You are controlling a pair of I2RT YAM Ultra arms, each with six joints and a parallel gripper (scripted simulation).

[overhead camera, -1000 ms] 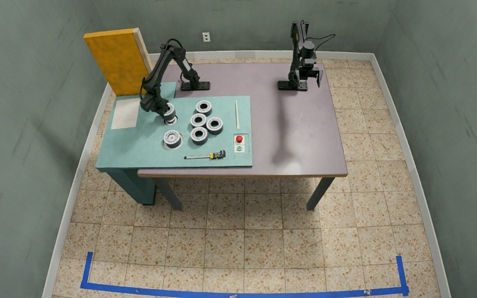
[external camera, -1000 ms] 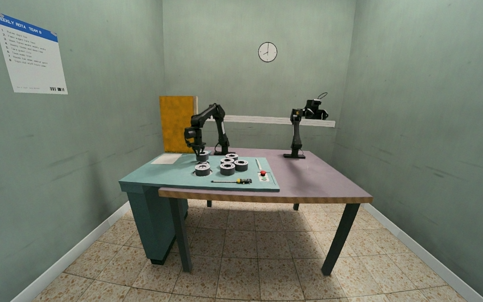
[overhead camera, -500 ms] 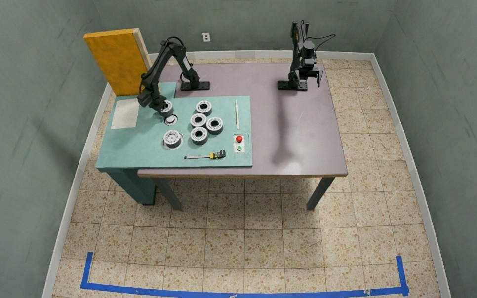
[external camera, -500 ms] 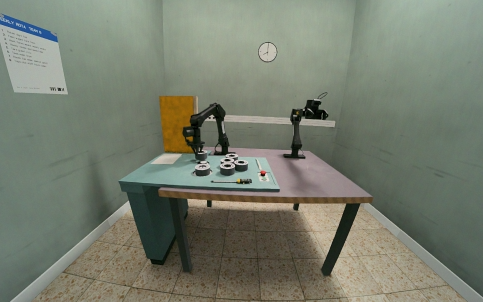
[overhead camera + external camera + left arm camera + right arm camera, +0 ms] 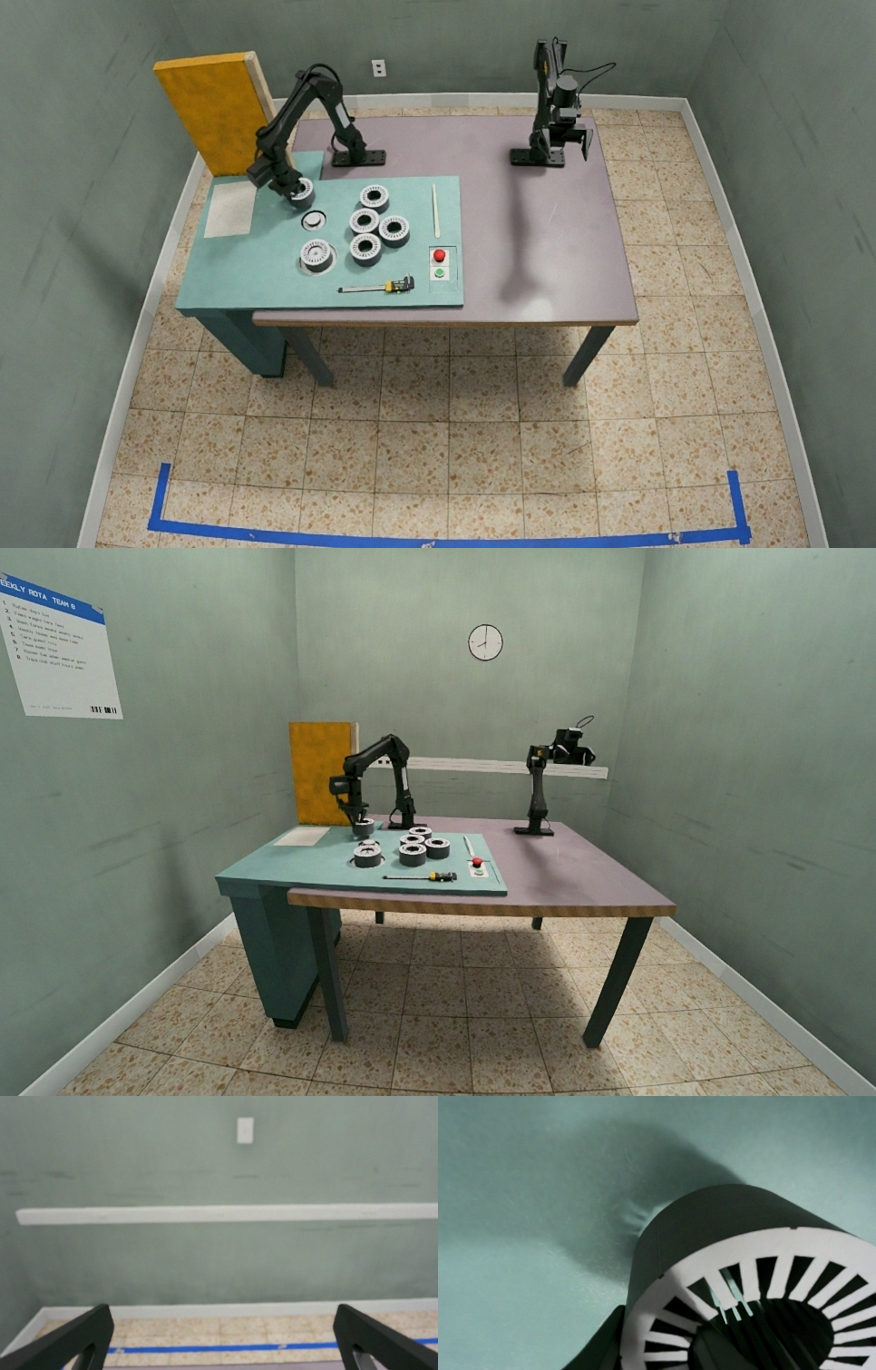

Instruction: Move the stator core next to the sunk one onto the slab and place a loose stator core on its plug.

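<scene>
Stator core off its plug, held by right gripper

Right gripper (image 5: 296,191) (image 5: 359,822) (image 5: 656,1315) clamped on stator core (image 5: 301,195) (image 5: 364,827) (image 5: 729,1277) by its wall, one finger in the bore. Core upright, above teal slab (image 5: 271,284) (image 5: 271,871) (image 5: 497,1314), near bare plug (image 5: 314,220) (image 5: 368,842). Sunk core (image 5: 316,256) (image 5: 367,852) on the plug's other side. Four loose stator cores (image 5: 365,249) (image 5: 412,854) stand clustered on slab, none over bare plug. Left gripper (image 5: 568,143) (image 5: 584,756) (image 5: 223,1336) wide, nothing between fingers, well apart from the cores. Caliper (image 5: 384,286) (image 5: 429,877) lies on slab.
</scene>
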